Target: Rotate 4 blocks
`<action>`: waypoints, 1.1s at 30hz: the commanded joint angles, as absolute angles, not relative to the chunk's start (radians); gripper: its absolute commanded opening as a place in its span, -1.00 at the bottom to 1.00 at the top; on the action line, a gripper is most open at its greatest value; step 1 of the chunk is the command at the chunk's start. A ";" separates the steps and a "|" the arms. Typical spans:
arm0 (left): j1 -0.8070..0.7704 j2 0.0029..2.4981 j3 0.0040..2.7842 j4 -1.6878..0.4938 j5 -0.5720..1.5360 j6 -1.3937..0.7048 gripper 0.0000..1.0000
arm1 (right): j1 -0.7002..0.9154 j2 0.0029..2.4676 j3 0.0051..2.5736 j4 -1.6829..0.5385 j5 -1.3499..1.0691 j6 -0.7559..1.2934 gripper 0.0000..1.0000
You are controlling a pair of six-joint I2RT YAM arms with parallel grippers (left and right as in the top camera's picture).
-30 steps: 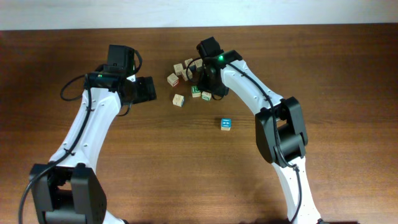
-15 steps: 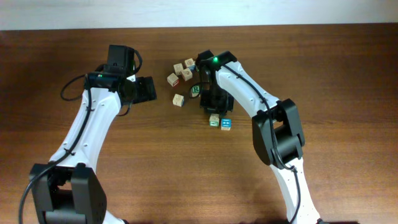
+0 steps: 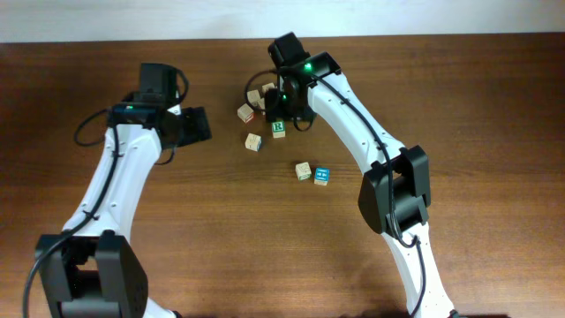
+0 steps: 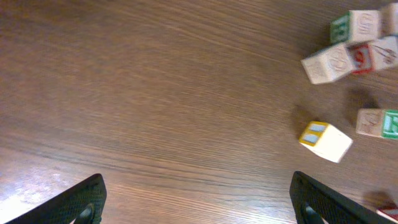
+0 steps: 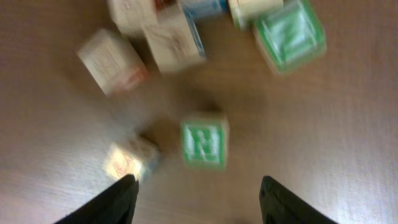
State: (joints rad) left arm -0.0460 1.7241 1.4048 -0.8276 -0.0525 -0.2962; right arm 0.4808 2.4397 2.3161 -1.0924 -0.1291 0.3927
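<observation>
— Where is the right gripper sitting now?
— It is hovering over the cluster, its fingers standing apart with nothing between them. The R block is lying just ahead of the gap, touching neither finger.
— And going outward from there?
— A pale block is resting near the R block, on its left in the wrist view, turned at an angle. Beyond them the N block and the red-marked blocks are crowding together. Seen from above, the blue block and a second pale block are sitting side by side, well apart from the cluster, on the bare table. Whether those two are touching I cannot tell.
— And the left gripper?
— It is waiting off to the side over bare wood, its jaws wide and empty.
— How are you expecting these blocks to handle?
— I am judging them light, stiff and smooth-faced, so an off-centre pinch is likely sending one skidding or twisting. I am thinking of taking the R block by two opposite flat sides, centred, never across corners, with a modest squeeze. It is standing clear on both sides, so the fingers are probably getting room without nudging the neighbours
</observation>
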 commanded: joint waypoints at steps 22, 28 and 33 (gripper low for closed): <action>-0.017 1.724 1.419 -0.836 -0.037 -0.303 0.84 | 0.557 2.522 2.249 -1.313 -0.226 0.409 -0.45; -0.017 1.724 1.419 -0.847 -0.036 -0.303 0.86 | 0.602 2.522 2.248 -1.425 -0.158 0.466 -0.27; -0.017 1.724 1.419 -0.846 -0.037 -0.303 0.87 | 0.593 2.521 2.365 -1.422 -0.157 0.465 0.15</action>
State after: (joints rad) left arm -0.0154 1.7245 1.4048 -0.8448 -0.0483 -0.2962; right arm 0.6029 2.5221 2.2784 -1.4277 -0.1741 0.4606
